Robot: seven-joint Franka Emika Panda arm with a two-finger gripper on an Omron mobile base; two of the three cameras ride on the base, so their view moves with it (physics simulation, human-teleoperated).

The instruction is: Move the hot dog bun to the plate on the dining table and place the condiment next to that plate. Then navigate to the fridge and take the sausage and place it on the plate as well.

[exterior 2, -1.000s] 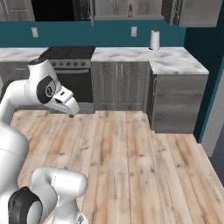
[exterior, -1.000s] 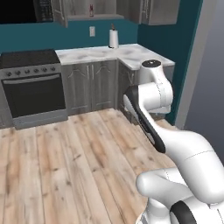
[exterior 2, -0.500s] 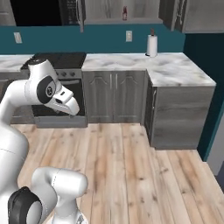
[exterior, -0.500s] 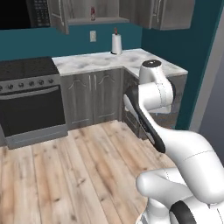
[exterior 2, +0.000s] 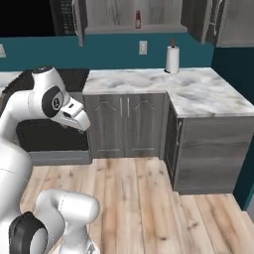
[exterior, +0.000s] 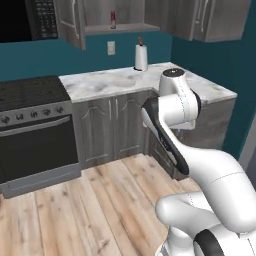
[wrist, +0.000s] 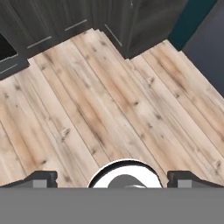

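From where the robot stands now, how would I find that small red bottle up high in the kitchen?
Start at the marble counter in the corner against the teal wall, where a white paper towel roll stands. Look above it to the open shelf between the grey wall cabinets. The small red bottle stands upright there alone, the one red thing.

I see a marble worktop (exterior: 120, 82) over grey cabinets (exterior 2: 126, 124), with a paper towel roll (exterior: 141, 57) standing at its back edge near the corner. A black stove (exterior: 35, 125) adjoins its left end. Light wood floor (wrist: 100, 109) lies below.
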